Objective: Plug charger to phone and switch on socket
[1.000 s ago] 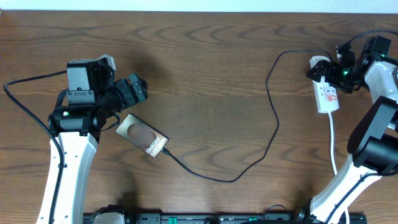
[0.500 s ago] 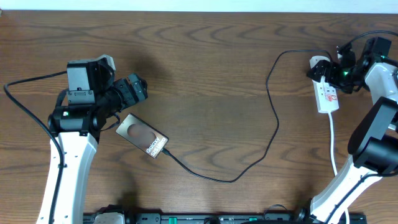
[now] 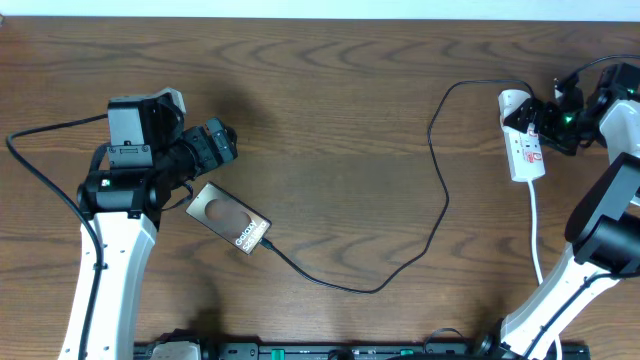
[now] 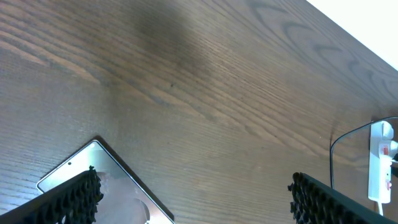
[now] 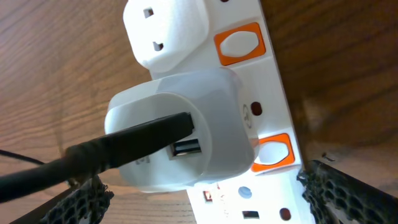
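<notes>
White socket [image 5: 277,87] lies just ahead of the right end effector [image 5: 202,186], its fingers spread wide. Left end effector [image 4: 196,190] gapes too, phone [image 4: 118,183] by 1 finger.

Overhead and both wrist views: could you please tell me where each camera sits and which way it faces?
Overhead: above the table, facing straight down; left arm, right arm, phone, charger, socket.
Left wrist: on left arm, facing low across the table towards the socket; left end effector at bottom corners.
Right wrist: close over the socket's plug and orange switches; right end effector at bottom corners.
Shared: socket in all three.
</notes>
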`<state>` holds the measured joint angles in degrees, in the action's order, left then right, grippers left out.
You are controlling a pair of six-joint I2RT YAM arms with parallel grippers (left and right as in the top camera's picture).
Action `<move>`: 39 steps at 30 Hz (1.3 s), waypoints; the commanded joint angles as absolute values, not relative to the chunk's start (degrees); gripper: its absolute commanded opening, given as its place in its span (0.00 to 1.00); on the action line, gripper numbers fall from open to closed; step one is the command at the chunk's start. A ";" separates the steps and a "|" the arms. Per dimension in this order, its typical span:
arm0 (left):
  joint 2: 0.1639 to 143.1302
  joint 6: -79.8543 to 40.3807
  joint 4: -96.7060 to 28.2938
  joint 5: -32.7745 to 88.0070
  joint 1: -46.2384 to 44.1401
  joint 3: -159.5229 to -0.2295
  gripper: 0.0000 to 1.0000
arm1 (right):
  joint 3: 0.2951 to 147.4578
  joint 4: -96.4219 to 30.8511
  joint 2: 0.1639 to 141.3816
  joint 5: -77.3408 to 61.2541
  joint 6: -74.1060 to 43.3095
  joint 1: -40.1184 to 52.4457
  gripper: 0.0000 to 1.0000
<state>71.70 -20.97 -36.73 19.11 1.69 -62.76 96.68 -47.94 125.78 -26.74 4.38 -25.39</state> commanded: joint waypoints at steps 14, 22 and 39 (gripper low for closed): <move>71.90 -21.08 -36.88 18.76 1.52 -63.88 0.95 | 98.80 -47.24 126.63 -30.39 5.41 -24.97 0.99; 71.90 -21.08 -37.06 18.76 1.52 -63.88 0.95 | 99.35 -48.01 126.63 -30.55 5.43 -24.36 0.99; 71.90 -21.08 -37.30 18.76 1.52 -63.88 0.95 | 99.31 -47.99 126.65 -30.30 5.37 -22.20 0.99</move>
